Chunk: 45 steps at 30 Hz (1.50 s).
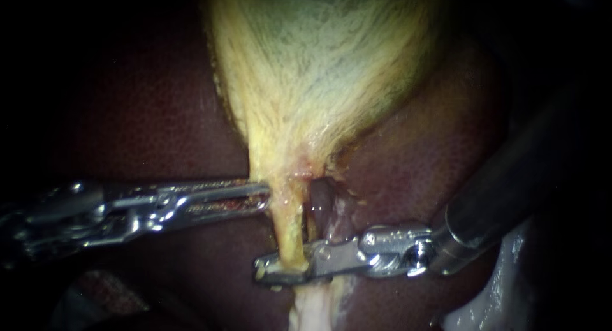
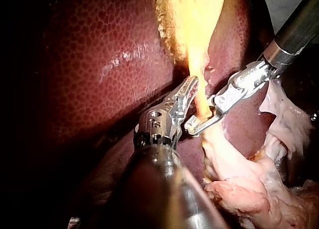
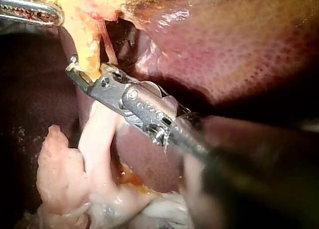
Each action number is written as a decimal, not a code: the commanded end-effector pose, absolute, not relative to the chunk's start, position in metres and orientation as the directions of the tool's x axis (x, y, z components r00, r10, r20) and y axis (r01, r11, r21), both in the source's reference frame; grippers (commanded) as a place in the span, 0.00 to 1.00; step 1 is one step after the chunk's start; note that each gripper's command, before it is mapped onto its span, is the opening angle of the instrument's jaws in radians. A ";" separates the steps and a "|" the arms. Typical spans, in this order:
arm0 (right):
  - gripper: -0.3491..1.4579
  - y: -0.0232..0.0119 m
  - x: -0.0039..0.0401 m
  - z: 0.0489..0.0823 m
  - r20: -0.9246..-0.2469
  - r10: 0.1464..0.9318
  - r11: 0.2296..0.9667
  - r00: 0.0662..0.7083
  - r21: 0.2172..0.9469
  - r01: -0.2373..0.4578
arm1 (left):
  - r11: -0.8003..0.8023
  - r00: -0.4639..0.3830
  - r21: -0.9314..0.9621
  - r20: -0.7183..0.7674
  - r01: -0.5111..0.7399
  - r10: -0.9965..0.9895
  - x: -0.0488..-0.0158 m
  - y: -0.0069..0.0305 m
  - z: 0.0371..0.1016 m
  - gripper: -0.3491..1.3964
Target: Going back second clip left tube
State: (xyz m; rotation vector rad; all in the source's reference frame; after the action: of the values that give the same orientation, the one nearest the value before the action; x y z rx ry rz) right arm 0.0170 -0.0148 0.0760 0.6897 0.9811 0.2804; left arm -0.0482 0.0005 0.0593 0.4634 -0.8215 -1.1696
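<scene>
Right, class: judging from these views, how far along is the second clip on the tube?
Done: the right instrument has reached the yellowish tube below the gallbladder, and its tip lies across it. In hand: the left instrument touches the gallbladder's neck just above. Left: the clip is on the tube in the right instrument's jaws, so opening them and drawing the right instrument away probably remain.
</scene>
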 end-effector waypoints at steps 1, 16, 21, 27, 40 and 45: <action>0.00 -0.0148 0.0170 0.0760 -0.666 0.512 0.756 0.542 0.649 0.083 | 0.347 0.157 0.704 0.322 0.619 -0.934 -0.0482 0.0005 0.0593 0.19; 0.43 -0.0146 0.0183 0.0761 -0.701 0.532 0.759 0.476 0.643 0.099 | 0.347 0.157 0.704 0.322 0.619 -0.934 -0.0482 0.0005 0.0593 0.19; 0.49 -0.0143 0.0191 0.0761 -0.790 0.451 0.819 0.415 0.552 0.159 | 0.347 0.157 0.704 0.322 0.619 -0.934 -0.0481 0.0004 0.0593 0.19; 0.52 -0.0133 0.0188 0.0767 -0.834 0.379 0.861 0.401 0.477 0.178 | 0.347 0.157 0.704 0.322 0.619 -0.934 -0.0481 0.0004 0.0592 0.19; 0.52 -0.0124 0.0181 0.0764 -0.860 0.328 0.887 0.391 0.422 0.185 | 0.347 0.157 0.704 0.322 0.619 -0.934 -0.0481 0.0002 0.0589 0.19; 0.52 -0.0126 0.0169 0.0761 -0.862 0.325 0.886 0.390 0.422 0.193 | 0.347 0.157 0.704 0.322 0.619 -0.934 -0.0480 0.0002 0.0589 0.19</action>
State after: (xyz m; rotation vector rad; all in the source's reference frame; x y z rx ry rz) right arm 0.0165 -0.0127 0.0760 0.5044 1.1802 0.0872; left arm -0.0480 0.0002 0.0589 0.4631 -0.8216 -1.1696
